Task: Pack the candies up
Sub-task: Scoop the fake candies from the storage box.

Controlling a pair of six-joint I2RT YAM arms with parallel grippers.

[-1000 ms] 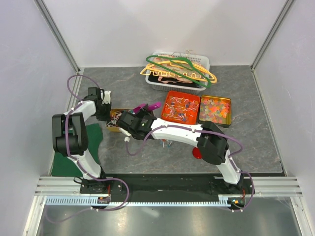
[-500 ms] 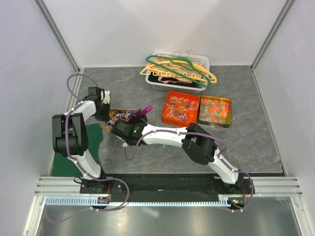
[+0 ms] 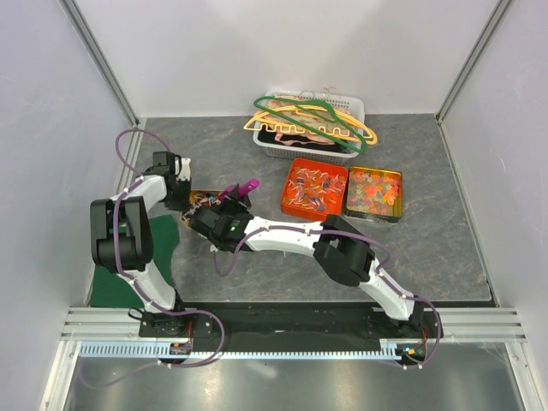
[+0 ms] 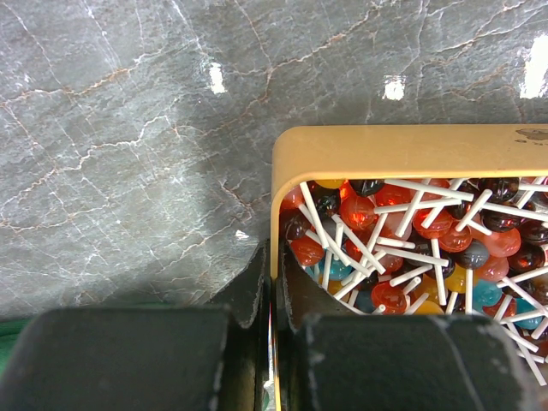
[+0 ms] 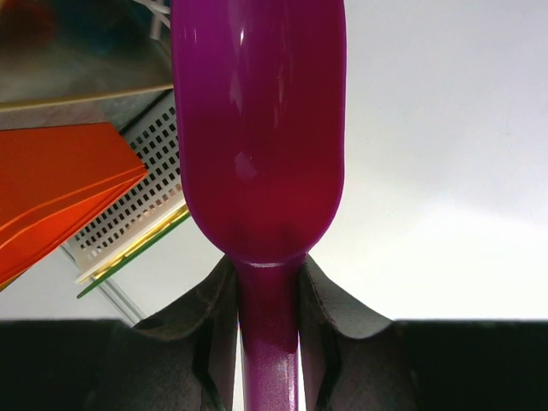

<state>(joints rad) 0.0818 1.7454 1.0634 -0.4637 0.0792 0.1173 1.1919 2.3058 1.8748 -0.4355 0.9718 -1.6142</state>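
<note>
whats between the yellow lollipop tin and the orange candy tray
The purple scoop, clamped in the right gripper, then a strip of bare grey tabletop. The top external view shows it.

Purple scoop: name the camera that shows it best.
Right wrist: the purple scoop appears large, its handle clamped in the right gripper. The top view shows only its small tip; the left wrist shows none of it.

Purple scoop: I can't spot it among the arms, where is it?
In the top view the purple scoop is left of centre, its handle clamped in the right claw, beside the yellow lollipop tin pinched by the left claw.
</note>
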